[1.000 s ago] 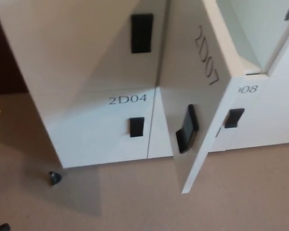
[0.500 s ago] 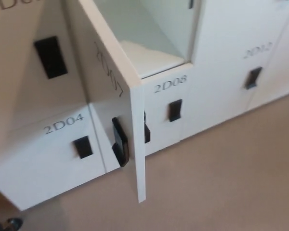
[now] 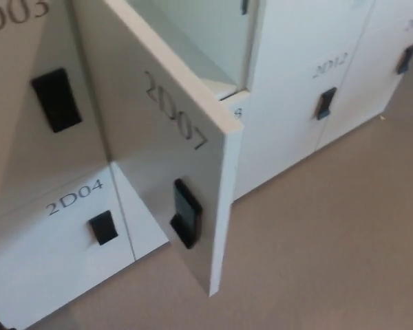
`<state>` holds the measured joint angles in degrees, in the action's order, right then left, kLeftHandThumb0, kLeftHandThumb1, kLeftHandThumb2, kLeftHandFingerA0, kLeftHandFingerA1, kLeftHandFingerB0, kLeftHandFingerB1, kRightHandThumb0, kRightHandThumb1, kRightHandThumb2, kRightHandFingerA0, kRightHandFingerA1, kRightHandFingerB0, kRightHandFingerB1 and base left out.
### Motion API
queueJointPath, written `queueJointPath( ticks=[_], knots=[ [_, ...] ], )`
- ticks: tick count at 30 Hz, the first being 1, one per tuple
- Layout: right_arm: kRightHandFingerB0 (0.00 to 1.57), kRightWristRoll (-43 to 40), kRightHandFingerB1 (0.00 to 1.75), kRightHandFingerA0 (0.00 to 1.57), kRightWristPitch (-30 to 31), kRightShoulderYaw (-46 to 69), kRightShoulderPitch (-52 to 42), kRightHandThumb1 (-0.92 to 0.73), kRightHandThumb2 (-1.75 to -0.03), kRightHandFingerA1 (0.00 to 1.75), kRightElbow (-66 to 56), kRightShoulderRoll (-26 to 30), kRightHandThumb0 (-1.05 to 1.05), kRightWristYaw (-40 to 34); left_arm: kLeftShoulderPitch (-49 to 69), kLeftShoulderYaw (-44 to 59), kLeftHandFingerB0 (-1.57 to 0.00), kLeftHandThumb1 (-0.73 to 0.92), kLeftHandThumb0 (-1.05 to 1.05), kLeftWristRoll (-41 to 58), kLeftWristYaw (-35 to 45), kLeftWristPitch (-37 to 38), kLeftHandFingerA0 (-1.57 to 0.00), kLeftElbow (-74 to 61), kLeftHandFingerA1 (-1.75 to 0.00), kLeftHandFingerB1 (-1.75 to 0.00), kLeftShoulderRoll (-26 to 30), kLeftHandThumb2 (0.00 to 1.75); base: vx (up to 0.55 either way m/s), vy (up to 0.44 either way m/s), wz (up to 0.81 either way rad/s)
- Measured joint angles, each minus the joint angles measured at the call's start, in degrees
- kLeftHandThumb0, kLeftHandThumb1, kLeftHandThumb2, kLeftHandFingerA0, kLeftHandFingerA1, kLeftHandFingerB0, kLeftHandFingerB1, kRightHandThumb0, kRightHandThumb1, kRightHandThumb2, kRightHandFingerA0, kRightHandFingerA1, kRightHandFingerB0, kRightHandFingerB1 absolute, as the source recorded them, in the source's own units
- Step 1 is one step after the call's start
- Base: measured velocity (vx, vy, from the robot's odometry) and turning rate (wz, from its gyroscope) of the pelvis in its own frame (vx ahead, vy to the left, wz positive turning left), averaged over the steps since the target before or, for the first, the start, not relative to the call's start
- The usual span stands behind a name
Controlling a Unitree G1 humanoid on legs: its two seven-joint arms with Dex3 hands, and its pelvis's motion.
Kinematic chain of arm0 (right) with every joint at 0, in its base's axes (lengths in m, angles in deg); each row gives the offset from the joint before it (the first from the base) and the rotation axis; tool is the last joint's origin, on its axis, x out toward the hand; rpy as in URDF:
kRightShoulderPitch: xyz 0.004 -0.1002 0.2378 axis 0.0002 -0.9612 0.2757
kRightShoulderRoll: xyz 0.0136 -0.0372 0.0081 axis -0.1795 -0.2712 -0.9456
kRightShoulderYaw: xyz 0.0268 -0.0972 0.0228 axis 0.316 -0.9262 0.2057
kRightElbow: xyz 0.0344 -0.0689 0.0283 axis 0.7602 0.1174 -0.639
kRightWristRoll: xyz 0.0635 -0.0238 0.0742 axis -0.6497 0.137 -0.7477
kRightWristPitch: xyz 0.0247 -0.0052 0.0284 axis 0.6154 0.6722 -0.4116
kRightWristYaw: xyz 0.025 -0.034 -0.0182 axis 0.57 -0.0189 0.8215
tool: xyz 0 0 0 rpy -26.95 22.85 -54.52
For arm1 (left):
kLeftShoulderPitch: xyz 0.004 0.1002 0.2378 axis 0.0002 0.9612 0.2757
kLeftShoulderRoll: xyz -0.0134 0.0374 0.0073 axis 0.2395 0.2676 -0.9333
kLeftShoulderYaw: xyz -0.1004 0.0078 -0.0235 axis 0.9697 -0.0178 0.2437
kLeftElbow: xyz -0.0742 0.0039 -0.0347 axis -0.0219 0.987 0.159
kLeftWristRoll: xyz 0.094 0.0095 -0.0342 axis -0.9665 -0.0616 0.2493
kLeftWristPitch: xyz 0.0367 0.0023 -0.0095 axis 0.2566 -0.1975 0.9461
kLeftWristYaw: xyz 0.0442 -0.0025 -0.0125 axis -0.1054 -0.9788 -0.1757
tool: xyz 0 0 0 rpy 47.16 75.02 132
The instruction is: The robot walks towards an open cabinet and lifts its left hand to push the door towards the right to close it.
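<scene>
Hardly any fingers show: the left hand's tips just enter the bottom-left corner, so whether the hands are released, clenched or grasping cannot be told. Against half a second ago the whole scene has slid (the camera has moved, not the lockers): the "2D04" label sits lower left, and the open door marked 2D07 now fills the middle, showing more of its face. The door stands swung out from the white cabinet, its long axis running top left to bottom right, its free edge pointing at the carpet. Its black handle sits low near that edge. The open compartment lies behind, top centre.
</scene>
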<state>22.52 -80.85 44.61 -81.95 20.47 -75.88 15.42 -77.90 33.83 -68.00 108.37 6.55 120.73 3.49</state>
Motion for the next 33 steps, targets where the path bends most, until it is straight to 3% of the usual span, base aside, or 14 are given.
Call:
queueJointPath(
  ticks=[12, 25, 26, 28, 29, 33],
  knots=[
    [0.52, 0.05, 0.43, 0.66, -0.64, -0.14, 0.01, -0.65, -0.59, 0.49, 0.59, 0.65, -0.19, -0.21, -1.04, -0.17, -0.5, 0.64, -0.17, 0.02, -0.14, 0.0, -0.67, 0.39, -0.5, -0.42, -0.34, 0.58, -0.01, -0.127, -0.26],
    [0.53, 0.24, 0.43, 0.65, -1.07, -0.7, 0.0, -0.62, -0.58, 0.48, 0.99, 0.04, -0.18, -0.45, -1.28, -0.85, -0.55, 0.62, -0.19, -0.19, -0.15, 0.4, -0.69, 0.98, -0.5, -0.43, 0.73, 0.58, -0.01, 0.217, -0.13],
    [0.52, 0.24, 0.43, 0.66, -1.07, -0.7, 0.0, -0.63, -0.58, 0.48, 0.99, 0.04, -0.19, -0.45, -1.28, -0.85, -0.52, 0.57, -0.26, -0.19, -0.15, 0.4, -0.69, 0.98, -0.56, -0.48, 0.73, 0.66, -0.02, 0.046, -0.08],
    [0.52, 0.22, 0.43, 0.66, -1.08, -0.62, 0.0, -0.63, -0.58, 0.48, 1.01, 0.05, -0.19, -0.45, -1.25, -1.08, -0.52, 0.57, -0.26, -0.27, -0.16, 0.64, -0.69, 1.03, -0.56, -0.48, 0.74, 0.66, 0.0, 0.0, 0.0],
    [0.53, 0.2, 0.42, 0.67, -1.08, -0.56, 0.0, -0.63, -0.58, 0.48, 1.04, 0.05, -0.19, -0.45, -1.3, -1.17, -0.54, 0.62, -0.17, -0.28, -0.17, 0.69, -0.69, 1.01, -0.5, -0.43, 0.73, 0.58, 0.0, 0.0, 0.0],
    [0.54, 0.23, 0.42, 0.67, -1.02, -0.52, 0.06, -0.65, -0.59, 0.47, 1.01, -0.02, -0.18, -0.67, -1.57, -1.17, -0.52, 0.63, -0.18, -0.23, -0.3, 0.7, -0.67, 0.67, -0.5, -0.42, 0.68, 0.58, -0.02, -0.062, -0.03]
  ],
)
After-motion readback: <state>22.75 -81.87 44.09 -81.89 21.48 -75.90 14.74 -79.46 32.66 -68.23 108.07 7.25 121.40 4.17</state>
